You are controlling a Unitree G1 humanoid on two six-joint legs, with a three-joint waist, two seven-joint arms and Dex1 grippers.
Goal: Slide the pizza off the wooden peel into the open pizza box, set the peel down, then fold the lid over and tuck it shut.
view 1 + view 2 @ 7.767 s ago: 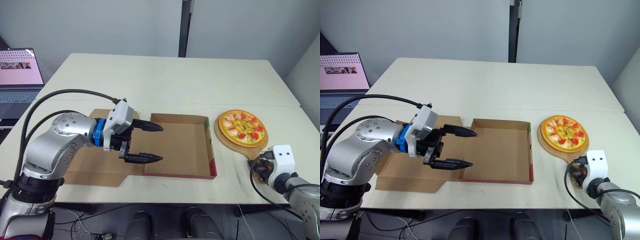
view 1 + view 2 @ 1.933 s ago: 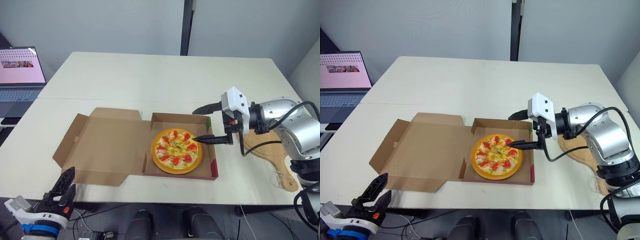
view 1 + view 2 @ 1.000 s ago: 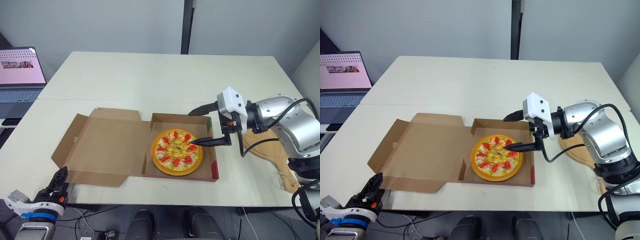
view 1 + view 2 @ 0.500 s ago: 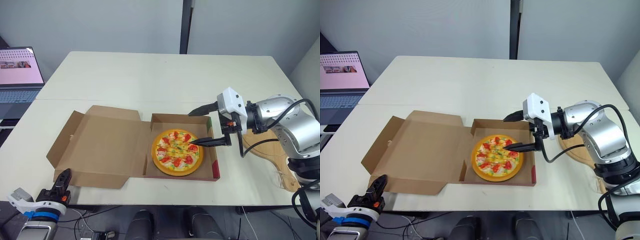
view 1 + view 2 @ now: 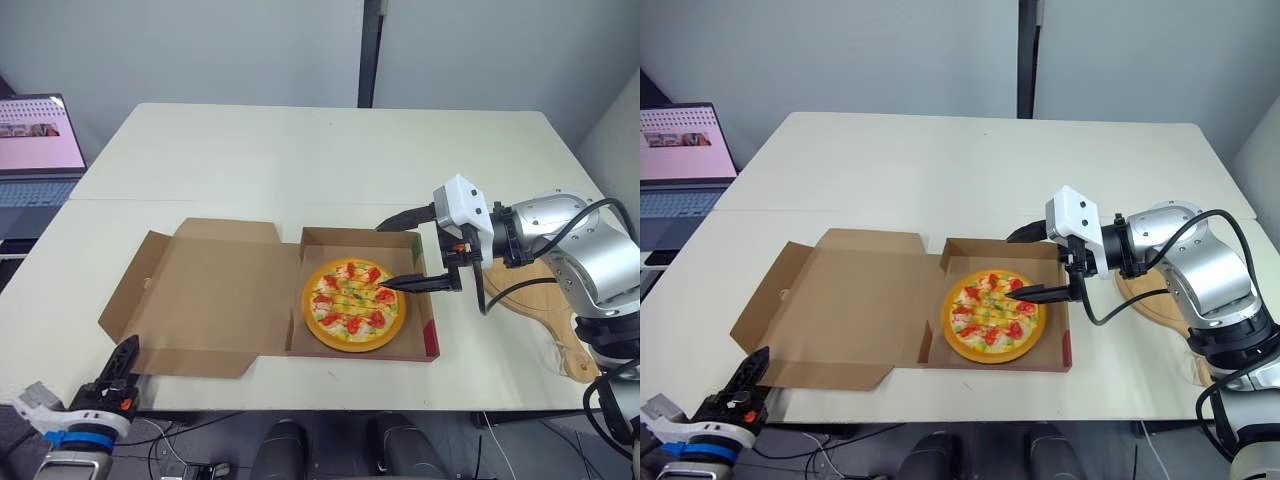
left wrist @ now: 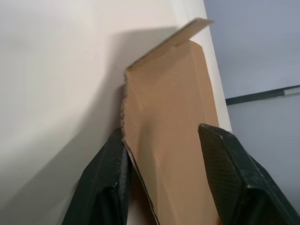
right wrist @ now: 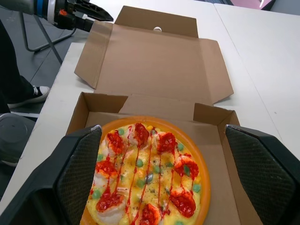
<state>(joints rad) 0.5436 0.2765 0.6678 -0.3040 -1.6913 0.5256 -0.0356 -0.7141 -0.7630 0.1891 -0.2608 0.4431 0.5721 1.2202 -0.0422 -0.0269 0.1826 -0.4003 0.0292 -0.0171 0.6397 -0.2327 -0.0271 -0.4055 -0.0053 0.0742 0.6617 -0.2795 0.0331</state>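
The pizza (image 5: 353, 305) lies inside the base of the cardboard box (image 5: 425, 300). The box lid (image 5: 210, 295) is spread open flat to the left. My right gripper (image 5: 388, 255) hovers open over the pizza's right side, one finger above the box's back wall, and the right wrist view looks down on the pizza (image 7: 147, 176) between its fingers (image 7: 79, 159). The wooden peel (image 5: 545, 300) rests on the table under my right arm. My left gripper (image 5: 122, 365) is low at the table's front edge by the lid's front left corner; its fingers (image 6: 108, 168) stand apart with the lid flap (image 6: 168, 122) between them.
An open laptop (image 5: 35, 140) sits on a side table at the far left. The white table (image 5: 320, 160) stretches bare behind the box. A black vertical post (image 5: 370, 50) stands behind the table.
The left gripper closed partway at the lid's front left corner. The lid's left side shifted slightly. The right arm and the pizza moved from the peel to the box.
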